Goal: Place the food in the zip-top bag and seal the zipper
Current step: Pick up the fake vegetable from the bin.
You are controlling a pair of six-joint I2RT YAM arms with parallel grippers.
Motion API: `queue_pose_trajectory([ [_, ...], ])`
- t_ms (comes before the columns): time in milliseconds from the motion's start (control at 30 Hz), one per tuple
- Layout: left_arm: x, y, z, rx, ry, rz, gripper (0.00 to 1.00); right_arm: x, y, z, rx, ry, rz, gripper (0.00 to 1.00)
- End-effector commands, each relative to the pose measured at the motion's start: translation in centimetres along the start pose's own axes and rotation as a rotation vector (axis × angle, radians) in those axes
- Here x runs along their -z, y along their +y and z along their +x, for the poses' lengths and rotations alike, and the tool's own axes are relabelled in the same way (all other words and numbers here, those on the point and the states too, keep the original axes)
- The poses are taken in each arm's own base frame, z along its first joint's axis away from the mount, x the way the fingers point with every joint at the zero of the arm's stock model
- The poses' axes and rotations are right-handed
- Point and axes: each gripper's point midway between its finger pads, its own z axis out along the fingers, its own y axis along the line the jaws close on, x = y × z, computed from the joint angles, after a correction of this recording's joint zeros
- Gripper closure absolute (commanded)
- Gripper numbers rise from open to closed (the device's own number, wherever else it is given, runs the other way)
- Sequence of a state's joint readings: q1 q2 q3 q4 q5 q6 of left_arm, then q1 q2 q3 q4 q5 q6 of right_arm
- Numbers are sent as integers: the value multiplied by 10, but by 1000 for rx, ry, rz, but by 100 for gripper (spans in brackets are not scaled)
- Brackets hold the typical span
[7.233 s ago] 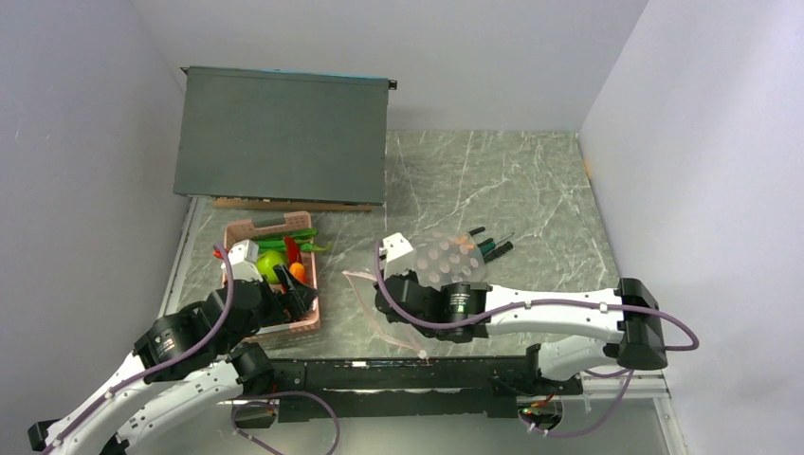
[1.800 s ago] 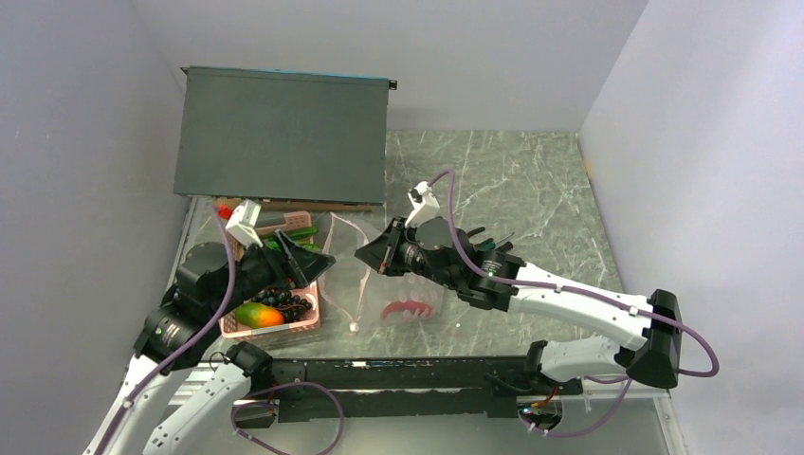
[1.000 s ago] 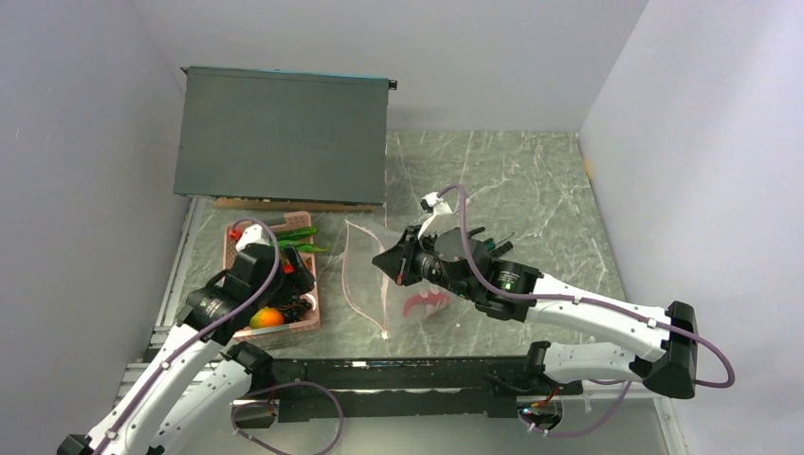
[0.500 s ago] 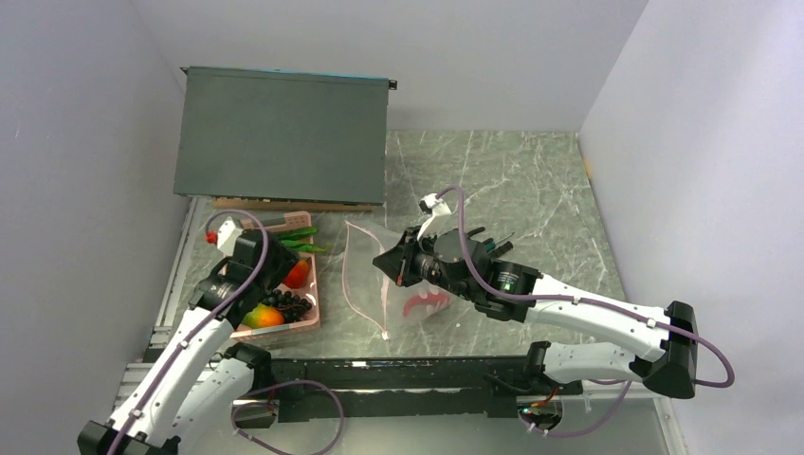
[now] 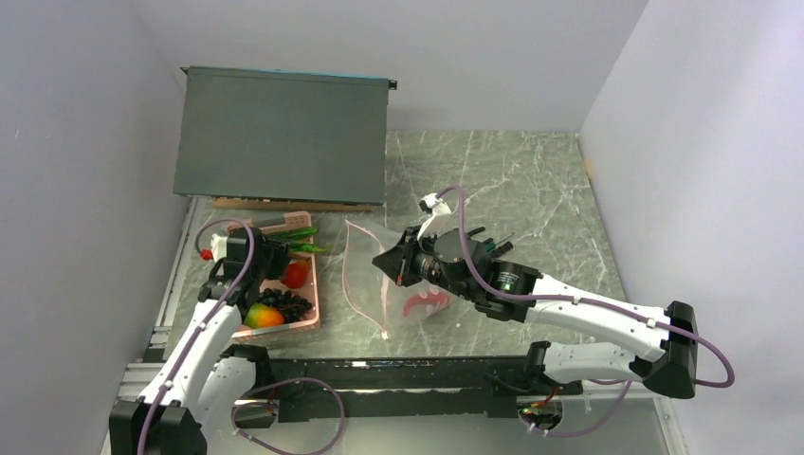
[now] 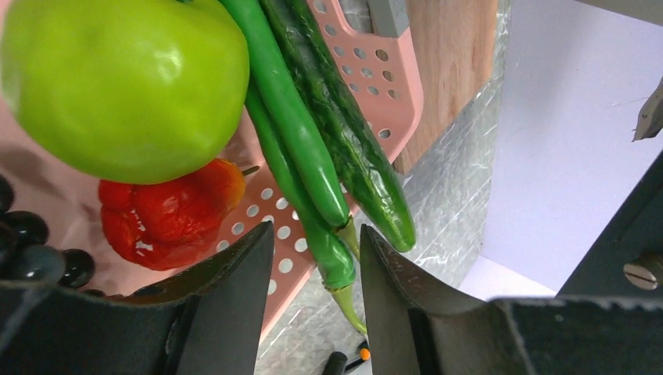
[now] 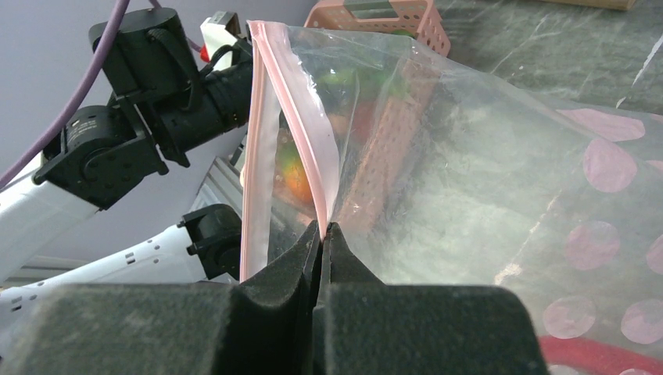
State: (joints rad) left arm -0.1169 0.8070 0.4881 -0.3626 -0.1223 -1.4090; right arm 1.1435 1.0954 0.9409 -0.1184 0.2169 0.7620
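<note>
Near edge of counter point(image 5: 493, 180): both arm bases.

Right hand point(image 5: 384, 261) point(image 7: 322, 228) reaching left over mid counter. Pads pressed fully together on one lip of bag point(image 5: 365, 265) point(image 7: 469, 156), right at zipper point(image 5: 347, 270) point(image 7: 252, 141). Bag lifted by that lip, mouth gaping and turned toward left arm. Zipper unsealed: one pink run upright at left, the other curving down into the pinch. Bag body trailing right, down to counter below right wrist. Clear film with pale pink dots. Red chili pepper low in bag, a curved shape seen through the film.

Left of bag, near but apart: pink slotted basket point(image 5: 313, 303) point(image 6: 387, 86) point(image 7: 391, 12) on counter, food inside.
- Near end: mango point(image 5: 264, 317), green-to-orange.
- Just beyond: grapes point(image 5: 284, 303) point(image 6: 23, 242), dark.
- Then red fruit point(image 5: 296, 275) point(image 6: 168, 215), wrinkled skin.
- Apple point(image 6: 125, 86) touching red fruit, glossy green.
- Far end: pods point(image 5: 303, 233) point(image 6: 313, 148), long, green, side by side, tips past basket rim.

Left hand point(image 5: 273, 258) point(image 6: 315, 234) over basket's far half, aimed down at pods. Jaws narrowly apart, gripping nothing, a pod tip showing in the gap.

Behind right forearm: dark tools point(image 5: 488, 245) on counter, type unclear.

Beyond basket: wood strip point(image 5: 284, 204) point(image 6: 449, 70), then big dark grey box point(image 5: 280, 133) against back wall, no readable label.
</note>
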Motion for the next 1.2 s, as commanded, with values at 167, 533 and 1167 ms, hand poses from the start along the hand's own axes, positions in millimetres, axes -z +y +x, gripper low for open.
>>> queue_pose_trajectory([
  [167,-13,-32,5,126,44,71,51,6,10,-17,2,-62,-43,100],
  [533,-20,-30,3,134,36,1,57,9,7,-18,-6,-70,-38,100],
  [1167,-21,-18,4,114,34,-28,68,6,8,-15,-29,-54,-42,100],
])
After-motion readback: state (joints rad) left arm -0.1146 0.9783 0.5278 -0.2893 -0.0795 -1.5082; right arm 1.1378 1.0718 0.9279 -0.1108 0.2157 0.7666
